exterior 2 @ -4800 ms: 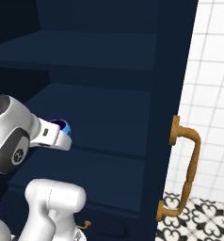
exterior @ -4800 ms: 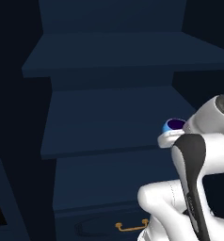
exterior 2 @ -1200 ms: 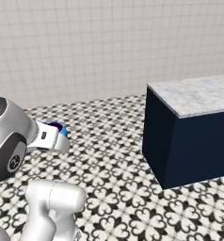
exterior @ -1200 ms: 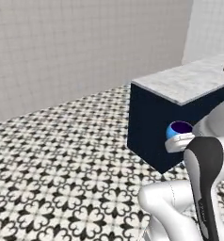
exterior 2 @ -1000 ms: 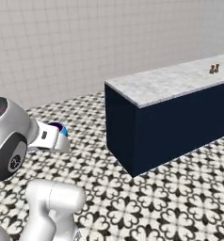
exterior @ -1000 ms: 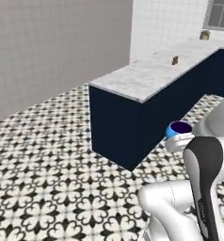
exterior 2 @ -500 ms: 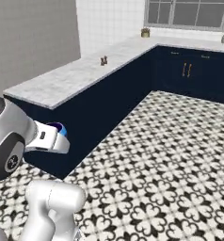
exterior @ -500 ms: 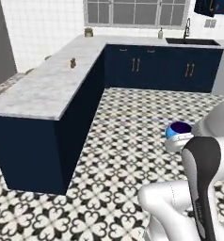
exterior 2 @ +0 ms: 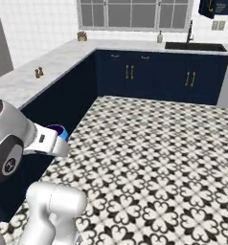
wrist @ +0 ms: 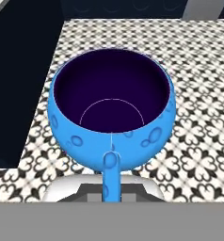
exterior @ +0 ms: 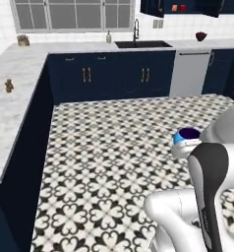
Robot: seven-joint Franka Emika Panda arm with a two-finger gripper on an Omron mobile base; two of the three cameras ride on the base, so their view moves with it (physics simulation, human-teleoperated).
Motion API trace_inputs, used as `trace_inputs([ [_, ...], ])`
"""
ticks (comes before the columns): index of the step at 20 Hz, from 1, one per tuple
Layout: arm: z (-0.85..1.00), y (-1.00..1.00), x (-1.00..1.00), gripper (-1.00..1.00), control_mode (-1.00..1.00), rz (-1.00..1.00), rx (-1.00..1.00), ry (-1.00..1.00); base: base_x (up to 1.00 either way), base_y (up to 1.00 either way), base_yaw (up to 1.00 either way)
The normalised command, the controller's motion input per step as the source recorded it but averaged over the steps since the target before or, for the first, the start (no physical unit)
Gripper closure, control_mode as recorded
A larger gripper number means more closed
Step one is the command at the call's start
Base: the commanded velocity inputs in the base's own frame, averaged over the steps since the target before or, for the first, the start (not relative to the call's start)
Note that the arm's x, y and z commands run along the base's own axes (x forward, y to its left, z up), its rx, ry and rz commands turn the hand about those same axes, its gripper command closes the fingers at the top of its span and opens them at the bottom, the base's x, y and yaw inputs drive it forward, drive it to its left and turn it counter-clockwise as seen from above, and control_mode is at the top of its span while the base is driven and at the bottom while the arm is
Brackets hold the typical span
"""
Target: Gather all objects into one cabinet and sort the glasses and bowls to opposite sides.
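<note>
Base has swung round: where the dark open cupboard shelves filled both base views a few seconds back, there is now the patterned floor (exterior: 114, 162), the sink run under the window, and the wall cabinet (exterior: 188, 6) high at the far right corner. That shift is the camera's, not the things'.

- Blue bowl (wrist: 111, 117): same place relative to the arm as before, carried clear of the floor, upright, dark purple inside, nothing in it. Also seen at the wrist in the left base view (exterior: 187, 135) and right base view (exterior 2: 57, 131).
- End effector (wrist: 111, 181): closed tight on the bowl; grip looks to be at the near wall, by the blue stem.
- Two cups, orange (exterior: 174, 8) and red (exterior: 183, 8), sit inside the wall cabinet.

Reading: bowl is in transit toward that cabinet; placing not yet begun.
</note>
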Motion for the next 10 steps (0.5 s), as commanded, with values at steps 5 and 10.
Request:
trace_inputs([
  [5, 0.00, 0.00, 0.00, 1.00, 1.00, 0.00, 0.00, 0.00, 1.00, -0.16, -0.35],
  [10, 0.00, 0.00, 0.00, 1.00, 1.00, 0.00, 0.00, 0.00, 1.00, -0.24, -0.37],
])
